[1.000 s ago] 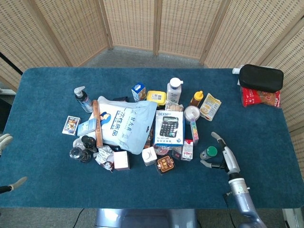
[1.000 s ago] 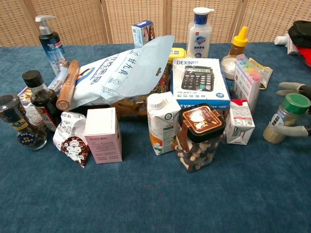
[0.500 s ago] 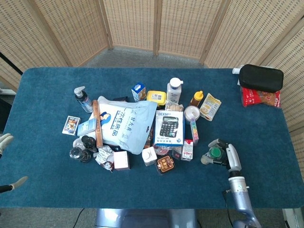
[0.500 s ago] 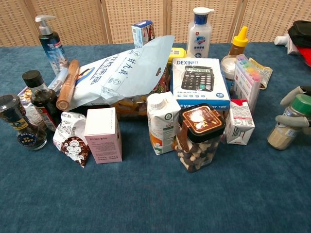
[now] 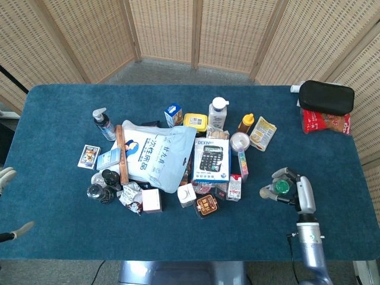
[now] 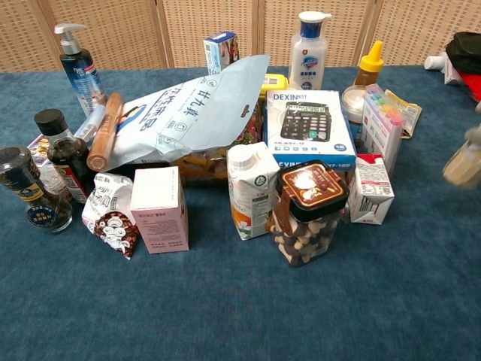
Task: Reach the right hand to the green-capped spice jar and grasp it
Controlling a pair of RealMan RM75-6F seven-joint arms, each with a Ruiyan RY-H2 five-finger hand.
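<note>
Blue tabletop (image 5: 332, 148), wicker screens behind: my right hand (image 5: 295, 189) is wrapped round the green-capped spice jar (image 5: 281, 187), right of the clutter w/ calculator box (image 5: 212, 159). Grasp looks made; next I'd confirm grip.

One calculator box (image 6: 309, 128), one pink box (image 6: 158, 208), one small milk carton (image 6: 252, 189), one jar of chocolates (image 6: 309, 213), two pump bottles (image 6: 78, 67), one orange squeeze bottle (image 6: 369, 66), one black pouch (image 5: 326, 97), two dark-capped bottles (image 6: 30, 189).
</note>
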